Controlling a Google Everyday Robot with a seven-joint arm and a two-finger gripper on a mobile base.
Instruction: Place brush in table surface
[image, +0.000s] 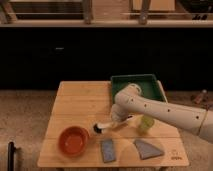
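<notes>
The brush (104, 127) has its black head pointing left and its pale handle running right into my gripper (118, 120). The gripper is shut on the handle and holds the brush low over the middle front of the wooden table surface (80, 100); I cannot tell whether the head touches the wood. My white arm comes in from the right, bends above the table and hides the gripper's fingers from above.
A red bowl (74, 140) stands at the front left. Two grey-blue cloths (107, 149) (147, 148) lie along the front edge. A green cup (146, 123) stands right of the gripper. A green tray (135, 77) sits at the back right.
</notes>
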